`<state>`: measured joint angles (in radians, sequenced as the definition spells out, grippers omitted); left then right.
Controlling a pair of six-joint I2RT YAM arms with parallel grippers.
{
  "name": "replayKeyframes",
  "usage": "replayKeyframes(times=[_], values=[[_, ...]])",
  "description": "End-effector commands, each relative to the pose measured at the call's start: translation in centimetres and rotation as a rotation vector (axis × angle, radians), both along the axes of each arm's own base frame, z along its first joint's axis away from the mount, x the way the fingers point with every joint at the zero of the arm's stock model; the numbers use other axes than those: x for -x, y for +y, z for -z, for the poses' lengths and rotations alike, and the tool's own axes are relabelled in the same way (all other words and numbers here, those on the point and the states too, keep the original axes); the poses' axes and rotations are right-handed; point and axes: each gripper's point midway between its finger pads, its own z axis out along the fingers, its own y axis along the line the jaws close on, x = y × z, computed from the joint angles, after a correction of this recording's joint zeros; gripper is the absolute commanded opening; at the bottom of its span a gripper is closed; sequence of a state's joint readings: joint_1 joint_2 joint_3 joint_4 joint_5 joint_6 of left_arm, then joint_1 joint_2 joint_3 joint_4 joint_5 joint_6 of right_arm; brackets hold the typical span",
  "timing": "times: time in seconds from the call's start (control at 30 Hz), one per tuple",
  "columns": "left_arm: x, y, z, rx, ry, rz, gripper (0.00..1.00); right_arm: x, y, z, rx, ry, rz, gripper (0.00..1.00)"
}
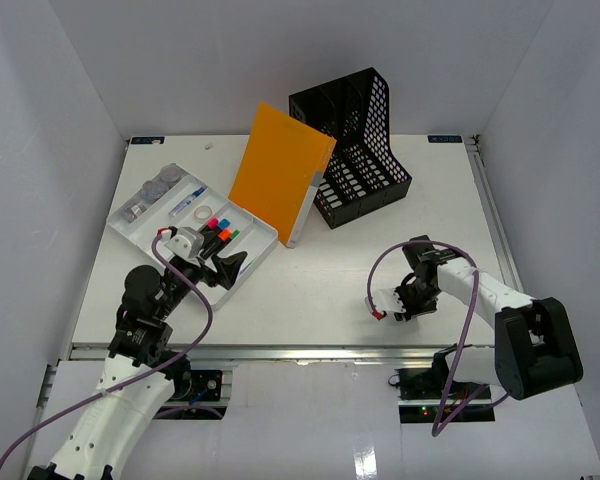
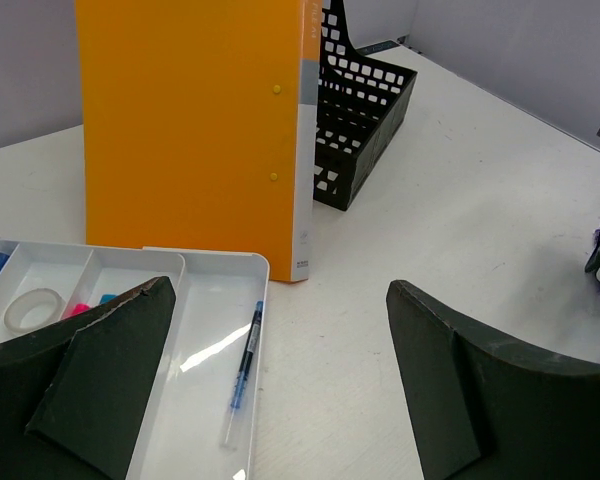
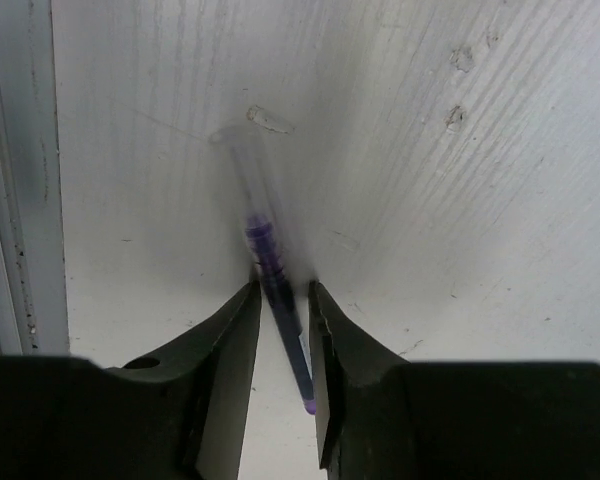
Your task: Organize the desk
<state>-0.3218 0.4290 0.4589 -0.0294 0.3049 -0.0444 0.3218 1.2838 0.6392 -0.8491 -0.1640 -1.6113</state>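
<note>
Left gripper (image 1: 223,270) hangs over the tray's (image 2: 260,262) near corner, fingers wide apart and empty, seemingly on standby. On the desk's (image 1: 320,290) right front, near the rail (image 1: 300,350), the right gripper (image 3: 283,290) is closing around a pen (image 3: 270,250), probably tray-bound.

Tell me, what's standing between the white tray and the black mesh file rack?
An orange folder, standing upright, sits between the white tray and the black file rack. The top view shows it best.
</note>
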Motion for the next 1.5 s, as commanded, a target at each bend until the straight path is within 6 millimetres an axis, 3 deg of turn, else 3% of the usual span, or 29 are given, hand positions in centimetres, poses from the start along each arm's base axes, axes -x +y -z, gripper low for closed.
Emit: replayKeyframes(times=[0.0, 0.1, 0.23, 0.3, 0.43, 0.5, 0.53, 0.6, 0.67, 0.8, 0.9, 0.97, 1.1, 1.23, 1.33, 1.4, 1.47], values=[[0.5, -0.3, -1.8, 0.027, -0.040, 0.025, 0.98, 0.2, -0.4, 1.3, 0.017, 0.017, 0.018, 0.19], [0.5, -0.4, -1.7, 0.039, -0.029, 0.029, 0.98, -0.2, 0.2, 1.2, -0.012, 0.015, 0.045, 0.08], [0.1, 0.4, -2.5, 0.050, -0.043, -0.024, 0.98, -1.7, 2.6, -0.9, -0.119, -0.016, 0.061, 0.08], [-0.2, 1.3, -2.6, 0.054, -0.045, -0.079, 0.98, -2.9, 4.6, -2.9, -0.180, -0.047, 0.057, 0.08], [-1.0, 3.6, -3.0, 0.069, -0.056, -0.218, 0.98, -5.4, 10.9, -7.7, -0.275, -0.156, -0.039, 0.08], [-1.1, 4.7, -3.1, 0.076, -0.061, -0.281, 0.98, -6.7, 15.5, -10.0, -0.307, -0.231, -0.088, 0.08], [-1.1, 4.8, -3.2, 0.076, -0.064, -0.288, 0.98, -7.2, 16.5, -9.8, -0.287, -0.236, -0.082, 0.08], [-1.2, 5.8, -3.3, 0.082, -0.067, -0.344, 0.98, -7.9, 20.6, -10.7, -0.290, -0.288, -0.137, 0.08], [-1.4, 7.0, -3.3, 0.090, -0.069, -0.408, 0.98, -9.6, 25.1, -13.1, -0.324, -0.373, -0.170, 0.08], [-1.1, 9.1, -3.8, 0.111, -0.096, -0.516, 0.98, -12.0, 32.6, -13.7, -0.324, -0.518, -0.231, 0.08], [-0.9, 10.3, -4.0, 0.119, -0.115, -0.579, 0.98, -11.7, 38.1, -15.5, -0.378, -0.622, -0.297, 0.08], [-0.8, 10.9, -4.0, 0.123, -0.121, -0.605, 0.98, -11.5, 41.1, -14.9, -0.385, -0.646, -0.323, 0.08], [-0.8, 11.3, -3.9, 0.124, -0.120, -0.630, 0.98, -13.0, 44.1, -13.2, -0.368, -0.716, -0.343, 0.08], [-0.9, 11.1, -3.8, 0.120, -0.116, -0.622, 0.98, -13.5, 45.2, -10.8, -0.347, -0.710, -0.363, 0.14], [-0.8, 11.1, -4.0, 0.122, -0.121, -0.617, 0.98, -13.0, 44.9, -9.6, -0.332, -0.689, -0.373, 0.29], [-0.8, 11.0, -4.0, 0.123, -0.123, -0.614, 0.98, -12.8, 44.2, -9.2, -0.321, -0.685, -0.372, 0.50], [-0.7, 11.0, -4.0, 0.124, -0.124, -0.612, 0.98, -12.7, 43.9, -9.5, -0.324, -0.688, -0.362, 0.61]])
